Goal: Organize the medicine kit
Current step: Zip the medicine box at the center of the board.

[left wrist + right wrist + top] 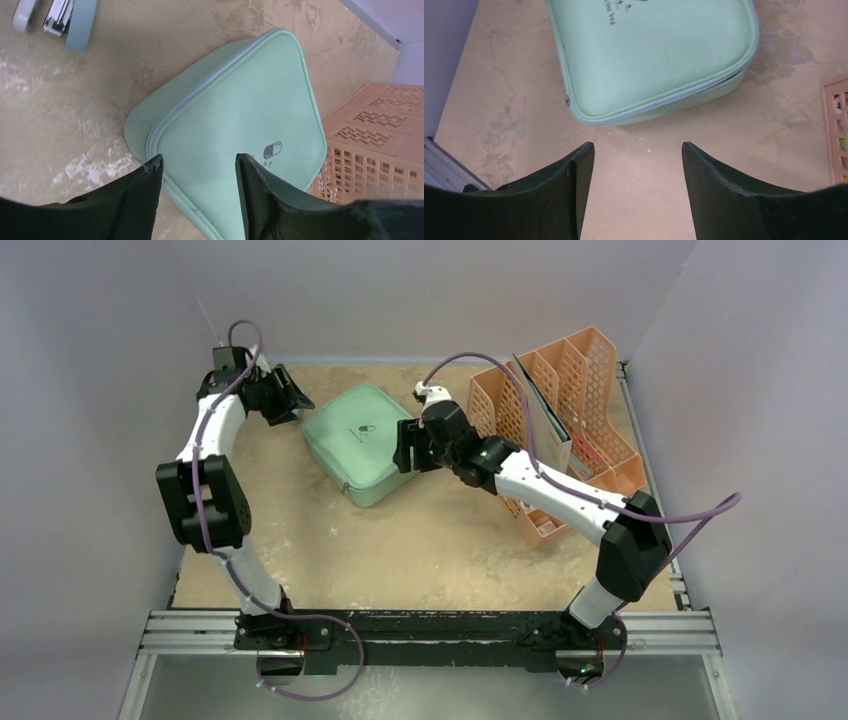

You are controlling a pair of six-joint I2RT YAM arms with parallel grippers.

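The medicine kit (363, 441) is a mint-green square case with a zip seam and a small pill icon on its lid; it lies closed and flat on the table. It also shows in the left wrist view (235, 120) and in the right wrist view (649, 55). My left gripper (290, 395) is open and empty at the kit's far left corner; in its wrist view (199, 165) the jaws stand above the lid. My right gripper (408, 448) is open and empty beside the kit's right edge; in its wrist view (638, 150) the jaws stand over bare table, apart from the kit.
A peach mesh file rack (560, 430) holding a flat folder stands at the right, close behind my right arm. A pale blue stapler (62, 20) lies on the table beyond the kit in the left wrist view. Walls close in at the back and both sides.
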